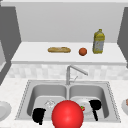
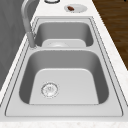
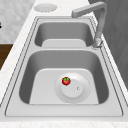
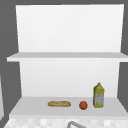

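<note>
My left hand [image 1: 38,115] hangs over the front edge of the left basin, fingers relaxed and holding nothing. My right hand [image 1: 95,106] floats over the front of the right basin, also relaxed and free of any object. Between the two hands a large red ball [image 1: 67,115] covers the sink's [image 1: 25,95] front rim; neither hand touches it. In the right basin lies a white plate [image 3: 75,91] with a small red tomato [image 3: 66,80] on its left part. That tomato [image 1: 82,108] peeks out beside the ball, left of my right hand.
The faucet [image 1: 72,72] rises behind the divider, spout turned toward the right basin. A shelf [image 1: 32,53] above carries a baguette [image 1: 59,49], an orange fruit [image 1: 82,51] and a yellow bottle [image 1: 98,41]. A white plate [image 1: 3,110] sits on the left counter, another plate [image 2: 78,8] with brown food on the right.
</note>
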You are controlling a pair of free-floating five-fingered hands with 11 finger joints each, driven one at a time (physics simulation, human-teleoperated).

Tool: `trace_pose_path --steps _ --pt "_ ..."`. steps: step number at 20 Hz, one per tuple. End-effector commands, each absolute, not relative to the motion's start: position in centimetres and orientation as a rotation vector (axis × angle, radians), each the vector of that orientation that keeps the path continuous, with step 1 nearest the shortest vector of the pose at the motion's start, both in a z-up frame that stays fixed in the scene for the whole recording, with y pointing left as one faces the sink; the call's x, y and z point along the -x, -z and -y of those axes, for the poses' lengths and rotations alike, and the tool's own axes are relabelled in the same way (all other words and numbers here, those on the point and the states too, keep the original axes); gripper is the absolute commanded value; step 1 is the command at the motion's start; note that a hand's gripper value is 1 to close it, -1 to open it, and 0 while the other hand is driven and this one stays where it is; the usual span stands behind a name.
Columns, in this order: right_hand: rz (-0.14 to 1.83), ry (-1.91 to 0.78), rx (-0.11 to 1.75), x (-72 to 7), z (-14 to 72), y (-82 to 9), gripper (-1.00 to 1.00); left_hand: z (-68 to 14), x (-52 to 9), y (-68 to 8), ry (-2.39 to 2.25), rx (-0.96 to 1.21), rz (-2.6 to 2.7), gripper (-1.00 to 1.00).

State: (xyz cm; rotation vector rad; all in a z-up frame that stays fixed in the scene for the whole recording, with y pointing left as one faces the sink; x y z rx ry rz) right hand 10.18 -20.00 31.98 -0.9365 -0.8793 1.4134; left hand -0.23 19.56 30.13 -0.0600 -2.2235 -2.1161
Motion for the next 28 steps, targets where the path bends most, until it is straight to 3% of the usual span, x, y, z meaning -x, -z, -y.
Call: trace_pose_path --steps 1,28 --pt "0.892 -1.394 0.949 -9.8 20.0 -34.6 -1.0 -19.6 0.2 -30.1 2.116 0.06 2.223 0.0" --pt "0.91 -1.39 0.951 -1.6 17.2 -57.0 -1.0 -19.5 0.2 -30.1 2.113 0.051 2.228 0.0"
